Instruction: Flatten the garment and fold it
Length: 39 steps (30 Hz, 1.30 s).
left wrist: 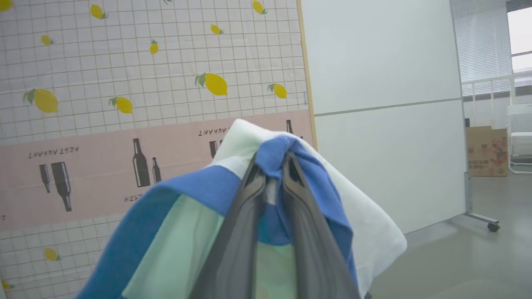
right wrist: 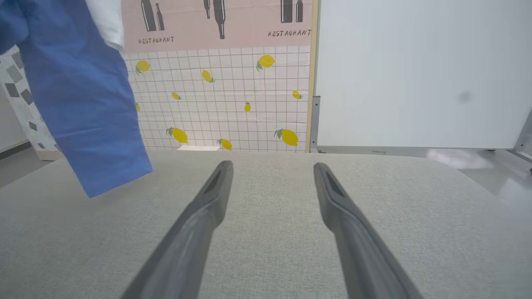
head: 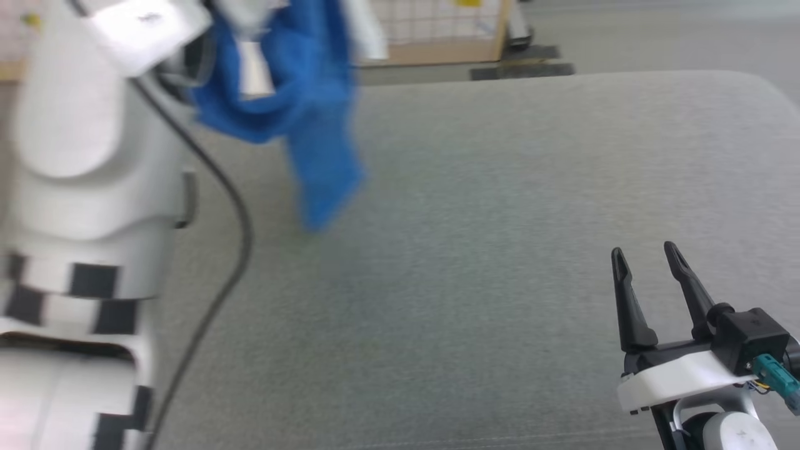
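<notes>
One blue sleeve (head: pixel 325 181) dangles at upper left where the left gripper (left wrist: pixel 272 157), closed on the shirt (head: pixel 306 81), holds it above the grey table (head: pixel 500 262). The right gripper (head: pixel 642 250), wide and empty at lower right, would best pinch a hanging edge before lowering.

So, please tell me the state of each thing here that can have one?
garment: lifted, bunched, blue sleeve hanging down; not flattened, not folded.
left tool: shut on the garment.
right tool: open, holding nothing, over the grey surface.
</notes>
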Motion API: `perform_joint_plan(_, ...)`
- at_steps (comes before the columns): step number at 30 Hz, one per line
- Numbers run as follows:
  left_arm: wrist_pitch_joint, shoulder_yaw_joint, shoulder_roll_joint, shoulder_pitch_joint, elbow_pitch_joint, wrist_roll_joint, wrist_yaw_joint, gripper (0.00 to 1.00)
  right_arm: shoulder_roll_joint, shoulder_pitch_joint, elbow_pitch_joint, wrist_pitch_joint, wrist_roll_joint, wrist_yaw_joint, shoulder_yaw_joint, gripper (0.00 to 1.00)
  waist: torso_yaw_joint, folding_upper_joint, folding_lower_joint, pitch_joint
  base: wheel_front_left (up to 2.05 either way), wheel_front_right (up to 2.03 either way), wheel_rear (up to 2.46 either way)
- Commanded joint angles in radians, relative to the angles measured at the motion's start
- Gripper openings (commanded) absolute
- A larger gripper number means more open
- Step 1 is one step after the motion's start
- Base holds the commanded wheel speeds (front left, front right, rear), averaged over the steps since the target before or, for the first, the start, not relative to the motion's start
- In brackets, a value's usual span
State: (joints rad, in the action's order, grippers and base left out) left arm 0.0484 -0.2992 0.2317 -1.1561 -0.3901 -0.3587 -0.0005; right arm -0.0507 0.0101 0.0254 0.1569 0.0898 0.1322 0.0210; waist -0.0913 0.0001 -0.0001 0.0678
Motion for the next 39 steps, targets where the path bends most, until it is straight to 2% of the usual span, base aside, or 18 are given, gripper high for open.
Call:
perform_joint_plan(1, -0.014, -0.007, -0.03, -0.018, -0.014, -0.016, -0.004, 0.0, 0.001, -0.012, 0.01, -0.005, 0.006, -0.002, -0.006, 1.0, -0.075, -0.0001, 0.0001, -0.048, 0.0, 0.0, 0.0)
perform_joint_plan(6, -0.036, -0.052, -0.133, 0.004, -0.081, -0.055, -0.012, 0.0, 0.001, -0.019, 0.023, -0.015, 0.009, -0.002, -0.022, 1.0, -0.127, -0.0001, 0.0001, -0.037, 0.0, 0.0, 0.0)
perform_joint_plan(10, -0.056, -0.108, -0.171, 0.05, -0.141, -0.096, -0.016, 0.0, 0.001, -0.017, 0.031, -0.019, 0.015, -0.002, -0.028, 1.0, -0.163, -0.0001, 0.0001, -0.015, 0.0, 0.0, 0.0)
perform_joint_plan(16, -0.006, -0.247, -0.181, 0.168, -0.289, -0.157, -0.006, 0.0, 0.001, -0.008, 0.028, -0.019, 0.018, -0.002, -0.043, 1.0, -0.204, -0.0001, 0.0001, 0.017, 0.0, 0.0, 0.0)
perform_joint_plan(22, 0.165, -0.404, -0.181, 0.304, -0.441, -0.222, -0.008, 0.0, 0.001, 0.004, 0.022, -0.011, 0.031, -0.002, -0.049, 1.0, -0.231, -0.0001, 0.0001, 0.046, 0.0, 0.0, 0.0)
perform_joint_plan(28, 0.284, -0.452, -0.181, 0.39, -0.522, -0.297, -0.011, 0.0, 0.001, 0.008, 0.002, -0.002, 0.04, -0.002, -0.047, 1.0, -0.226, -0.0001, 0.0001, 0.062, 0.0, 0.0, 0.0)
perform_joint_plan(29, 0.279, -0.447, -0.181, 0.403, -0.513, -0.337, -0.007, 1.0, 0.001, 0.012, -0.002, 0.002, 0.045, -0.002, -0.046, 1.0, -0.21, -0.0001, 0.0001, 0.066, 0.0, 0.0, 0.0)
perform_joint_plan(33, 0.116, -0.393, -0.181, 0.403, -0.452, -0.38, 0.006, 1.0, 0.001, 0.024, -0.011, 0.004, 0.045, -0.002, -0.037, 1.0, -0.178, -0.0001, 0.0001, 0.06, 0.0, 0.0, 0.0)
perform_joint_plan(39, -0.244, -0.298, -0.154, 0.432, -0.317, -0.377, 0.01, 1.0, 0.001, 0.023, -0.002, -0.005, 0.029, -0.002, -0.004, 1.0, -0.104, -0.0001, 0.0001, 0.036, 0.0, 0.0, 0.0)
